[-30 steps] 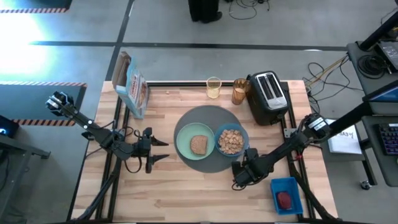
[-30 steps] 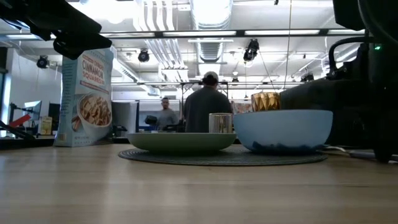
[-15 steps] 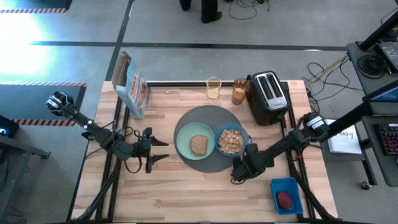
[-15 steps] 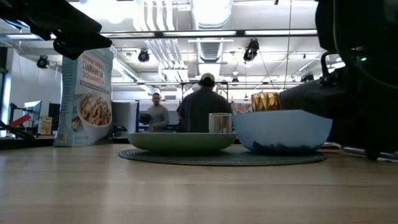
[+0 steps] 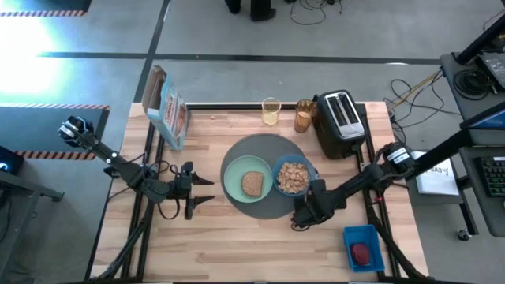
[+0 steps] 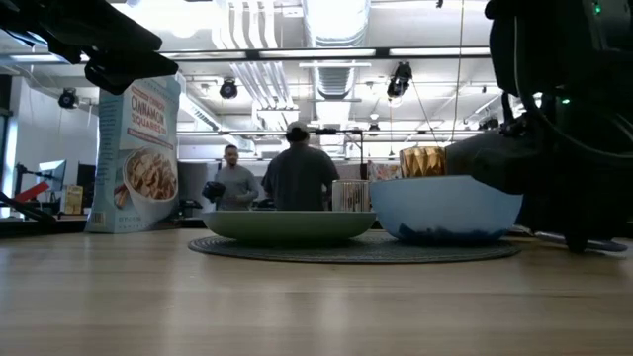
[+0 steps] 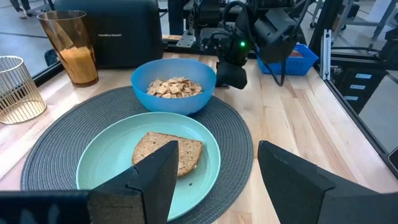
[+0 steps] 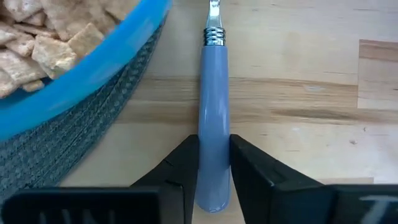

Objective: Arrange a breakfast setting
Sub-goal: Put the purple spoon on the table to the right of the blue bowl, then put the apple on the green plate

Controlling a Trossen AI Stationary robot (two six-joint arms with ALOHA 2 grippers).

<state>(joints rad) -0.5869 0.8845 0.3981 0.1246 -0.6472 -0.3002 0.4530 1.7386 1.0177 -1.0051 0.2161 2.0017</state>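
A round dark-grey mat [image 5: 268, 146] lies mid-table. On it rest a pale green plate [image 5: 235, 183] with a brown toast slice [image 5: 252, 184] and a blue bowl [image 5: 293, 164] of cereal squares [image 8: 37, 37]. A blue-handled utensil [image 8: 213, 106] lies on the wood just right of the mat. My right gripper [image 8: 213, 168] points down over the utensil and is shut on its handle. My left gripper [image 5: 197, 189] hangs open left of the plate, holding nothing. The amber glass [image 5: 304, 116] stands at the far edge. My right gripper pinches the utensil's blue handle near its free end [image 8: 213, 155] between its two fingers [image 8: 180, 165]. It comes from above, slanting down, with the fingers on either side of the handle. The handle lies flat along the wood beside the mat, its metal neck [image 8: 213, 34] pointing away.
A black toaster [image 5: 341, 122] stands at the far right and a clear glass [image 5: 271, 111] beside the amber one. A cereal box [image 5: 167, 110] stands at the far left. A blue tray [image 5: 371, 237] with a small red food piece [image 5: 360, 253] sits near the front right corner. People move in the room behind.
My right gripper has drifted a little toward the table's far side, closer to the bowl and the mat's edge, staying low over the table.
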